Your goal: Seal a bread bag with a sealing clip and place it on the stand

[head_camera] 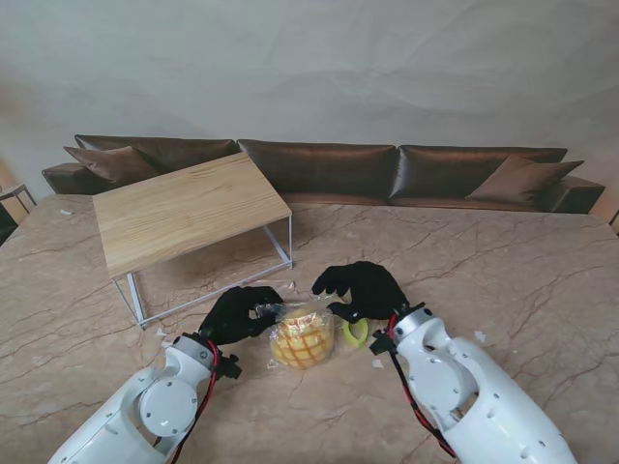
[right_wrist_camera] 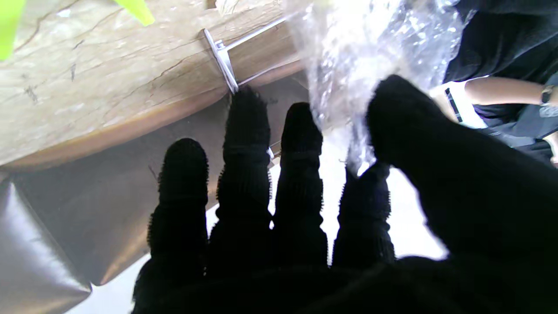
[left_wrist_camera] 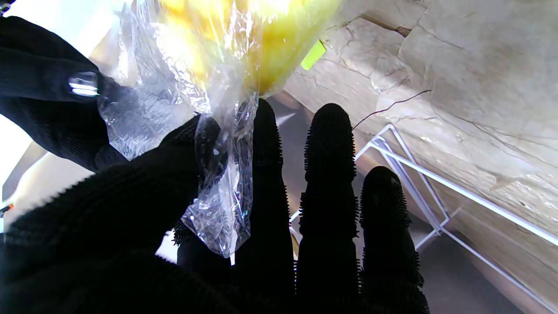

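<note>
Two black-gloved hands of mine, left hand at nine o'clock and right hand at two, pinch the clear plastic bread bag, so I should twist its top tight before grabbing the green sealing clip.

Clear bread bag sits upright, probably unsealed; green clip just right.

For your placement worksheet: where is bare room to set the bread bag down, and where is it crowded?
Free: the wooden stand top, and the marble table on the right. Crowded: the near centre, where left hand and right hand flank the bread bag and green clip.
</note>
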{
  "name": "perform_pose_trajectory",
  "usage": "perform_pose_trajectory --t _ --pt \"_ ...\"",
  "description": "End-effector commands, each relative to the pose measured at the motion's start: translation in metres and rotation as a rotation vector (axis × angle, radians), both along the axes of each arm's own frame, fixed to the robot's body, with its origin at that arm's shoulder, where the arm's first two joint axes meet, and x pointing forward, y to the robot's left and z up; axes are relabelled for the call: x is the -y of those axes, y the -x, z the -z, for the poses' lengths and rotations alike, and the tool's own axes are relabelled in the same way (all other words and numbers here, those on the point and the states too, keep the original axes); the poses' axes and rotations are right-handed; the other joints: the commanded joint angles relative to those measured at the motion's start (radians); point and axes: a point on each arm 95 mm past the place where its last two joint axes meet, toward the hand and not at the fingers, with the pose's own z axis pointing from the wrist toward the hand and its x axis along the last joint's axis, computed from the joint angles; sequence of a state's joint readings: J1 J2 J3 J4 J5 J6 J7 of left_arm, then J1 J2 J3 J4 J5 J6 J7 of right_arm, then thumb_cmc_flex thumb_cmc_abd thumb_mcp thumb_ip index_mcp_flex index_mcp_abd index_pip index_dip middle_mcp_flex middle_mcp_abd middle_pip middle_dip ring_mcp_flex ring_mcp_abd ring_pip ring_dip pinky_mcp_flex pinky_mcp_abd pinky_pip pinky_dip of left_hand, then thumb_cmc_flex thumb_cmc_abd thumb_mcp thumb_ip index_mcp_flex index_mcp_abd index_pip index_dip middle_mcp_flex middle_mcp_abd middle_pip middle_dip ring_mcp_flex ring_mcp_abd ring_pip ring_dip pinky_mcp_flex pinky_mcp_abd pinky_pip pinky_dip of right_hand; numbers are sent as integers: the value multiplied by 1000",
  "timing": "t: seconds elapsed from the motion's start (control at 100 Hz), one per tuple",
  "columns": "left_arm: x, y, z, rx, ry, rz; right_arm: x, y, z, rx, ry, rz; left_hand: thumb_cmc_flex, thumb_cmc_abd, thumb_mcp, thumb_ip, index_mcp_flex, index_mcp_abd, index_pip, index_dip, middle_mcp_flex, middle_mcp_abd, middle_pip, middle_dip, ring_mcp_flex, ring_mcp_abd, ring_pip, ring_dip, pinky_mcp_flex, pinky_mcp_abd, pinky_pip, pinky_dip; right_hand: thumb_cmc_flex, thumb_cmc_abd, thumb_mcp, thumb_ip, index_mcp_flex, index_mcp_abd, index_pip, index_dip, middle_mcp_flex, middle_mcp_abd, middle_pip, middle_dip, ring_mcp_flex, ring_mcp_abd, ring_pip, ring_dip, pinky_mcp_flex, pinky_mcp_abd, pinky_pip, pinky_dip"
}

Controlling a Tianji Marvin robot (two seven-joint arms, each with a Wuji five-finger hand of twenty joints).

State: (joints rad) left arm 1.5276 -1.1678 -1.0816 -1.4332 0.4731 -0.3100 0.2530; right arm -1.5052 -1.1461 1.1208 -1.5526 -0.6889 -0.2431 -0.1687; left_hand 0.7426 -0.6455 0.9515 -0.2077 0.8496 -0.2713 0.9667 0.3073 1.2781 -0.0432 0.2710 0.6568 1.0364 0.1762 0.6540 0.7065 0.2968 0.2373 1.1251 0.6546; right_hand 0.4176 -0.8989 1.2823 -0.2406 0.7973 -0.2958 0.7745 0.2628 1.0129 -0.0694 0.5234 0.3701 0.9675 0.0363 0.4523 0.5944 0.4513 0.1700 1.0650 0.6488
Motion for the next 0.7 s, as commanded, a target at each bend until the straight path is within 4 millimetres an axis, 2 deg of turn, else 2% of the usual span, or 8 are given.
perform_pose_trajectory --t 0.0,0.07,0.12,0.17,0.24,0.38,0.51,0.69 --pt "-2 2 3 -8 3 -3 15 -1 2 -5 27 -5 -6 -21 44 13 33 -98 53 31 48 -39 -14 17 27 -32 4 -3 -8 -11 34 4 -52 13 34 53 -62 29 -62 57 -81 -13 9 -13 -78 -31 -56 -28 -91 3 -82 -13" --pt "-3 2 3 -4 5 -6 27 -3 4 -15 52 -8 -7 -21 45 12 34 -99 52 32 49 -39 -15 18 29 -32 5 -3 -6 -12 35 5 -1 35 106 75 -103 46 -77 66 -146 -13 -1 -21 -148 -50 -96 -63 -142 -4 -138 -16" --pt "-4 2 2 -3 6 -6 33 -5 6 -21 86 -2 -8 -21 45 12 33 -98 50 32 49 -40 -16 18 29 -33 5 -3 -7 -12 35 5 59 85 192 115 -138 66 -88 61 -184 -20 -5 -30 -192 -64 -121 -92 -177 -12 -180 -24" --pt "-4 2 2 -1 9 -8 38 -8 8 -24 134 2 -9 -22 46 12 32 -96 48 32 48 -40 -18 19 28 -32 4 -4 -8 -12 34 5 111 47 262 137 -179 85 -92 52 -237 -20 2 -39 -253 -75 -152 -138 -227 -32 -238 -44" --pt "-4 2 1 1 11 -9 43 -13 11 -14 205 7 -9 -19 46 11 33 -95 46 32 48 -39 -19 21 28 -32 4 -3 -7 -14 35 6 185 43 268 155 -243 105 -91 39 -303 -24 -1 -58 -332 -96 -185 -194 -284 -68 -286 -71" --pt "-5 2 0 2 12 -9 44 -22 19 -43 294 6 -9 -17 44 11 32 -95 44 31 48 -44 -22 21 27 -33 3 -4 -6 -14 36 7 286 57 252 177 -389 192 -95 -1 -491 10 15 -60 -547 -99 -145 -253 -413 -152 -317 -132" --pt "-6 3 1 -1 15 -4 46 -30 32 -87 370 1 -9 -14 43 11 30 -94 42 30 47 -43 -23 22 26 -34 2 -4 -9 -16 35 7 282 50 249 173 -471 225 -86 -17 -610 26 39 -58 -678 -102 -87 -270 -486 -203 -307 -173" --pt "-7 4 2 -1 20 -2 48 -39 49 -132 435 3 -10 -13 42 11 29 -92 42 28 47 -43 -24 22 26 -35 3 -3 -10 -17 34 8 209 9 237 135 -469 225 -61 -6 -649 37 68 -51 -725 -94 -37 -266 -510 -209 -265 -186"
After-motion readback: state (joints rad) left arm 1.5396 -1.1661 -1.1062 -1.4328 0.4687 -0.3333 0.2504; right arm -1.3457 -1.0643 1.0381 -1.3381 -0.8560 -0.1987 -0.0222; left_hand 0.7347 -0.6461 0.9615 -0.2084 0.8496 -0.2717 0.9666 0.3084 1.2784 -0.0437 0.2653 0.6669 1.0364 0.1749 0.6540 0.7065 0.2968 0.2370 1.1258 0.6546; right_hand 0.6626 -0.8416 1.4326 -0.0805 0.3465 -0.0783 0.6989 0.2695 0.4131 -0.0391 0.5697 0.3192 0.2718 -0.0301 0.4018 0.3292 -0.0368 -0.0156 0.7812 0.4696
